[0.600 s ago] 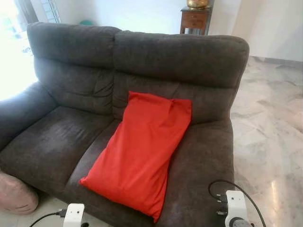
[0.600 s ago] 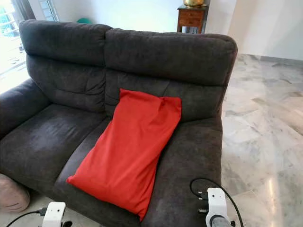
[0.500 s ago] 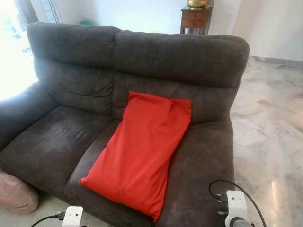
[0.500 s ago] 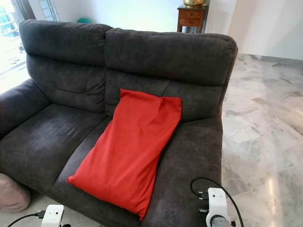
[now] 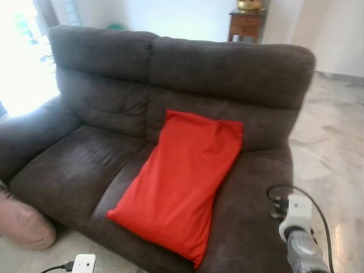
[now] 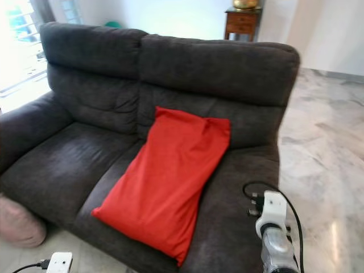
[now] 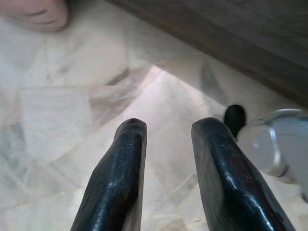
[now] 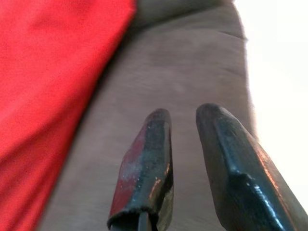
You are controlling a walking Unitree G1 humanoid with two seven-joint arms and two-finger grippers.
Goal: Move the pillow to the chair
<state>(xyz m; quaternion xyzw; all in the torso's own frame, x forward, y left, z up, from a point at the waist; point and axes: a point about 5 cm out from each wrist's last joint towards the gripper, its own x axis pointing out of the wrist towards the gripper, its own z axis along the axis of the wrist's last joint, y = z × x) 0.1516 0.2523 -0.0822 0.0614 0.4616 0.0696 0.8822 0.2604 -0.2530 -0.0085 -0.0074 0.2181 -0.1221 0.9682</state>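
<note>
A red pillow [image 5: 182, 187] lies on the right seat of a dark grey sofa [image 5: 79, 165], its top edge leaning on the backrest. My right arm [image 5: 298, 219] is raised at the sofa's front right corner, to the right of the pillow. In the right wrist view, my right gripper [image 8: 184, 114] hovers over the grey seat with the red pillow [image 8: 53, 82] beside it. Its fingers are slightly apart and hold nothing. My left arm [image 5: 83, 263] hangs low in front of the sofa. My left gripper [image 7: 169, 125] is open above the marble floor.
A pink pouf [image 5: 23, 224] sits on the floor at the sofa's left front corner. A wooden side table [image 5: 247, 24] stands behind the sofa. Open marble floor [image 5: 335, 142] stretches to the right. A black part of my right arm shows near my left gripper.
The whole picture has shifted a little to the right, so the camera has turned. My right arm has risen higher beside the pillow. The pillow has not moved.
</note>
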